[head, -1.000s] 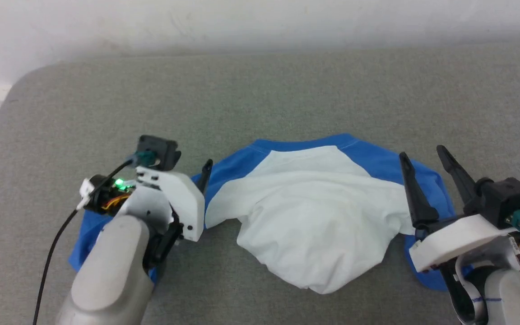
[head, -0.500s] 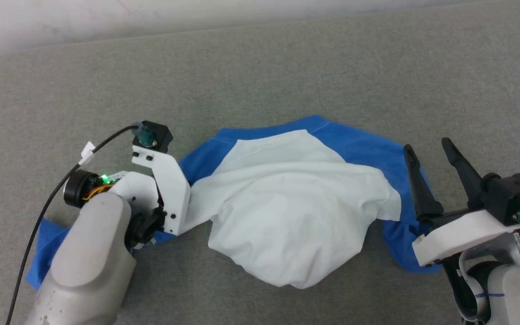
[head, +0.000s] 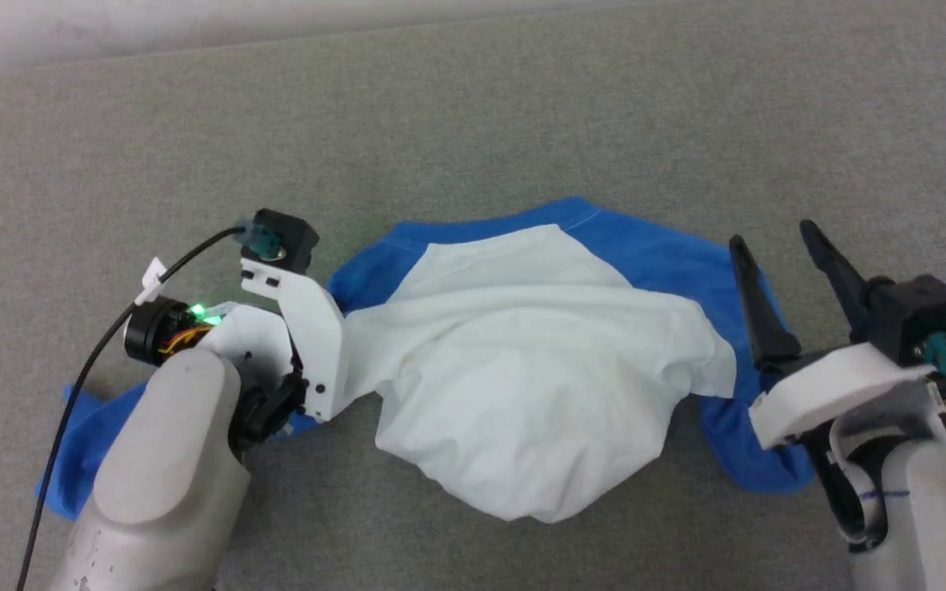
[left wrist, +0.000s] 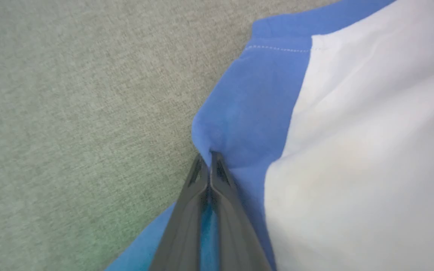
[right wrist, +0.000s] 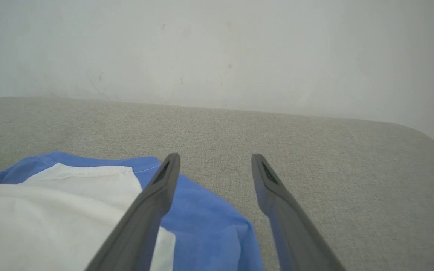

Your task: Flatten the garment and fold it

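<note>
Grey woven cloth covers the bench (head: pixel 473 123). The garment (head: pixel 522 377) lies crumpled near its centre, the white body bunched in a mound and the blue sleeves trailing out toward 9 and 3 o'clock. The left gripper (left wrist: pixel 210 155) sits at the garment's 9 o'clock side, fingers pressed together, pinching a fold of blue sleeve fabric. The right gripper (head: pixel 775 240) is at the 3 o'clock side with its fingers spread wide: one over the blue sleeve, the other over bare bench. It doesn't touch the cloth. A pale wall (right wrist: pixel 217 49) stands at 12 o'clock.
</note>
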Robot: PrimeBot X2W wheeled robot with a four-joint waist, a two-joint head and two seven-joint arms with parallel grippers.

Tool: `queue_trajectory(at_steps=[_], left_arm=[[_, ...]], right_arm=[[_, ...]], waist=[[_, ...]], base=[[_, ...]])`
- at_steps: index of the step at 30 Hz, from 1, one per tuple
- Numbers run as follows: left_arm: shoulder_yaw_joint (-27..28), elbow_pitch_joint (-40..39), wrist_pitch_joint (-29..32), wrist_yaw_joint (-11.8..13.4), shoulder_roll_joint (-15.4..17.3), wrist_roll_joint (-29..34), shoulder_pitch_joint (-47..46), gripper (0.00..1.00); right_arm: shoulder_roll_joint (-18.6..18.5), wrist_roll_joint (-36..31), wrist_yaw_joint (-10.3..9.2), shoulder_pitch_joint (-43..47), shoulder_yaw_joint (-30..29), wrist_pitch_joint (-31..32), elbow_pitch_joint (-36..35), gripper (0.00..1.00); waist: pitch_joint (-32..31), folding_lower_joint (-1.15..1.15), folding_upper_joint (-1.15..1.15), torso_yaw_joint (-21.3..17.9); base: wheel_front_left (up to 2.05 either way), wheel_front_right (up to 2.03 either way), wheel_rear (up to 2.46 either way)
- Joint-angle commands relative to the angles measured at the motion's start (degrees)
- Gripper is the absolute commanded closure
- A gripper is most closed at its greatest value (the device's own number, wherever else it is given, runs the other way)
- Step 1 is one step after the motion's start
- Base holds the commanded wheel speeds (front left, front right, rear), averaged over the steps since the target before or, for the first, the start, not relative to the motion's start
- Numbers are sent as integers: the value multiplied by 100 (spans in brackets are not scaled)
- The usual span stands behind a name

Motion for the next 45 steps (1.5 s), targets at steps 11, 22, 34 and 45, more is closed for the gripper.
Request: queue_trajectory(at_steps=[11, 22, 34, 45], left_arm=[[-86, -124, -175, 44, -53, -43, 249, 100], [-165, -132, -284, -11, -62, -93, 123, 100], [-280, -531, -1073, -328, 486, -356, -418, 100], [510, -1073, -1508, -226, 828, -887, -1962, 100]], right_arm=[[-792, 344, -5, -1227, 72, 2080, 1614, 0], [-1194, 875, -5, -1984, 955, 4113, 2435, 73], [-1635, 1148, -5, -2315, 1184, 4156, 1705, 100], [-2281, 973, -5, -3630, 981, 4051, 669, 100]], waist=[[177, 0, 0, 307], [319, 0, 0, 413], [141, 0, 0, 303], [289, 0, 0, 150]], base=[[0, 0, 0], [0, 0, 0], [0, 0, 0], [0, 0, 0]])
